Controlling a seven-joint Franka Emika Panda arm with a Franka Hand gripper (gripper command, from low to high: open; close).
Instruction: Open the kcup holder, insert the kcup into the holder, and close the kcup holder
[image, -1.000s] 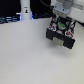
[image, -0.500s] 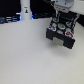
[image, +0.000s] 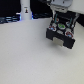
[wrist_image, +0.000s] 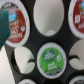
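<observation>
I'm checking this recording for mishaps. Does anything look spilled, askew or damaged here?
Nothing stands out. The kcup holder sits with its tray out, pods seated in round slots; a green-topped kcup lies flat in its slot. The gripper hangs above.

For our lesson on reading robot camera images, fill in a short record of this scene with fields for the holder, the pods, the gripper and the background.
holder: black kcup holder at the exterior view's right, tray of round slots exposed
pods: green-topped kcup seated in a slot; red-topped pods in other slots; several slots empty
gripper: white gripper directly above the tray; jaw state unclear
background: white post at rear
surface: pale table
</observation>
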